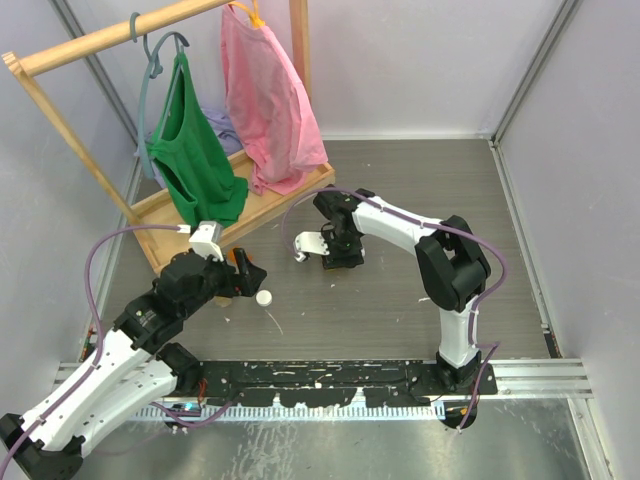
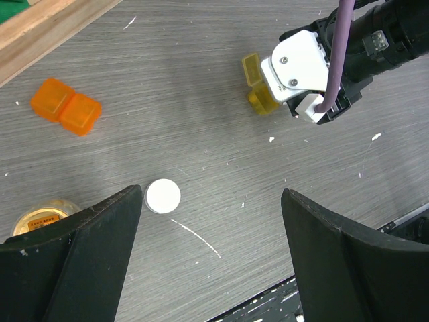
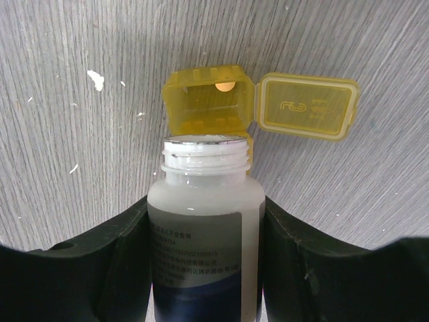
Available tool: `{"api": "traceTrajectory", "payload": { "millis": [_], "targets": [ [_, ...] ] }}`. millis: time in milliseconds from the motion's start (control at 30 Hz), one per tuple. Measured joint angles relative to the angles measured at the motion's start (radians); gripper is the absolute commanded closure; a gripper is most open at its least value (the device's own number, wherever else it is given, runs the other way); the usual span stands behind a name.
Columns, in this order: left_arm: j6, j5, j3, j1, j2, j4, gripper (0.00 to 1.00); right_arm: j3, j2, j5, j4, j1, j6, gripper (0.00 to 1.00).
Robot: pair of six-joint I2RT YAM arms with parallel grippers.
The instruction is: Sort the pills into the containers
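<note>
My right gripper (image 3: 204, 268) is shut on a white plastic pill bottle (image 3: 204, 201) with no cap and a blue-and-white label. The bottle's mouth tilts over the yellow-olive pill box (image 3: 209, 100). One cell of the box is open, its lid (image 3: 307, 107) is flipped to the right, and one small yellow pill (image 3: 225, 86) lies inside. The bottle hides the second cell. The box also shows in the left wrist view (image 2: 257, 86), under the right gripper (image 1: 335, 255). My left gripper (image 2: 211, 261) is open and empty, hovering above the table, with a white bottle cap (image 2: 163, 196) by its left finger.
An orange two-cell pill box (image 2: 66, 107) lies shut at the far left. A round jar with yellowish contents (image 2: 41, 219) peeks out beside my left finger. A wooden clothes rack (image 1: 240, 205) with green and pink garments stands at the back left. The cap also shows in the top view (image 1: 264, 297).
</note>
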Motion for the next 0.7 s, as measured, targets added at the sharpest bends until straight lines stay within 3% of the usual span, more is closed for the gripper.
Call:
{"api": "traceTrajectory", "payload": {
  "millis": [700],
  "targets": [
    [0.000,0.000,-0.001,0.000,0.000,-0.002,0.13,0.039,0.027,0.058,-0.039,0.025,0.000,0.99]
  ]
}}
